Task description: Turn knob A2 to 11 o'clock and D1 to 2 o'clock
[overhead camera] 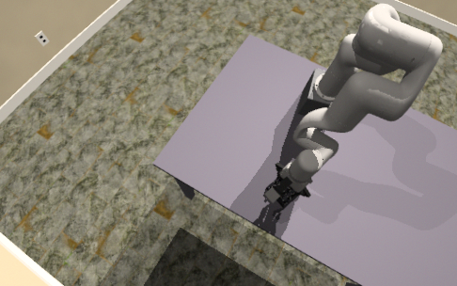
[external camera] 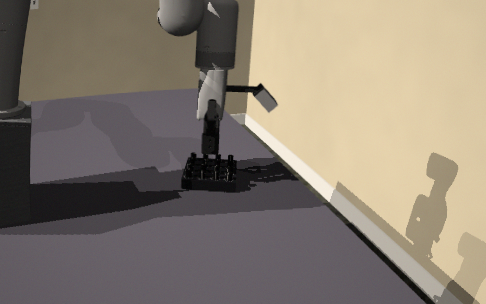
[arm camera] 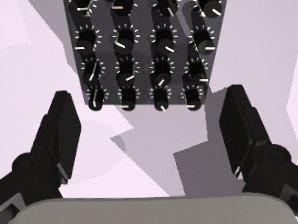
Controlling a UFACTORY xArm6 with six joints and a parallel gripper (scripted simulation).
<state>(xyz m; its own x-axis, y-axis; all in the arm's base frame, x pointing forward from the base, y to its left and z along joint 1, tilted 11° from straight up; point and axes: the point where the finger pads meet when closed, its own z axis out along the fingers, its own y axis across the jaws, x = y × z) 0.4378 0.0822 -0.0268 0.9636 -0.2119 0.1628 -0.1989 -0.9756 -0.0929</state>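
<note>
The black knob box [arm camera: 143, 42] [external camera: 210, 181] stands on the grey table [overhead camera: 226, 122] [external camera: 250, 250] near its edge. In the wrist view it fills the upper middle, with four rows of four black knobs, each with a white line and a ring of marks. The printed names are too small to read. My gripper [arm camera: 149, 105] [external camera: 210, 146] [overhead camera: 283, 187] is open and empty. It hangs straight above the box, clear of the knobs, with the fingers to the left and right of the box's near row.
The arm's dark base pedestal [overhead camera: 307, 96] [external camera: 12, 150] stands on the table behind the box. A beige wall [external camera: 375, 100] with a white skirting runs along the table's right side in the exterior view. The table edge [overhead camera: 244, 214] lies just beyond the box.
</note>
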